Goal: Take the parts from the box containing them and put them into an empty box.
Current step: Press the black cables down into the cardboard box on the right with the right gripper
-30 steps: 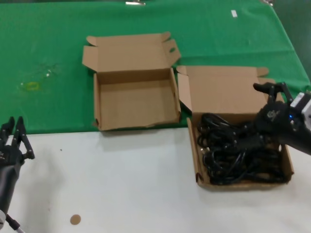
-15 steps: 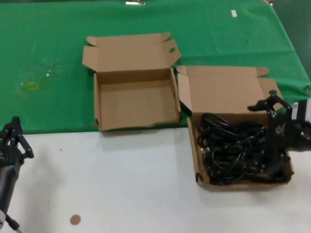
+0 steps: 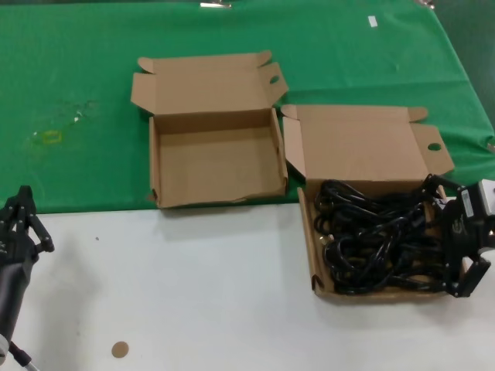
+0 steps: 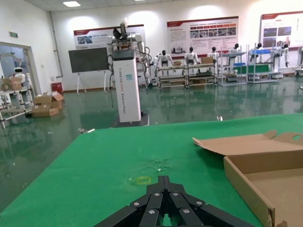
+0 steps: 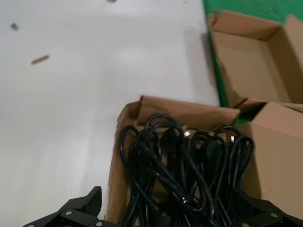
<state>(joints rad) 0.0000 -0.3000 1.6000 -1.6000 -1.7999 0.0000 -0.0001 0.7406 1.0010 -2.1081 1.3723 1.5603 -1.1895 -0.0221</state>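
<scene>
The box containing the parts (image 3: 387, 294) lies right of centre, lid folded back, filled with a tangle of black cables (image 3: 375, 239). My right gripper (image 3: 450, 241) hovers at that box's right end, open wide; in the right wrist view the cables (image 5: 184, 170) lie between its spread fingers (image 5: 90, 204). The empty box (image 3: 216, 166) sits open to the left on the green cloth, and shows in the right wrist view as the empty box (image 5: 246, 56). My left gripper (image 3: 23, 202) waits at the near left, shut on nothing, its fingertips (image 4: 164, 179) pressed together.
Green cloth (image 3: 77, 77) covers the far half of the table and white surface (image 3: 193, 294) the near half. A small brown disc (image 3: 119, 349) lies near the front edge. A yellowish mark (image 3: 50, 137) sits on the cloth at the left.
My right gripper has come lower at the box's right end, nearer the front. The left arm has hardly moved.
</scene>
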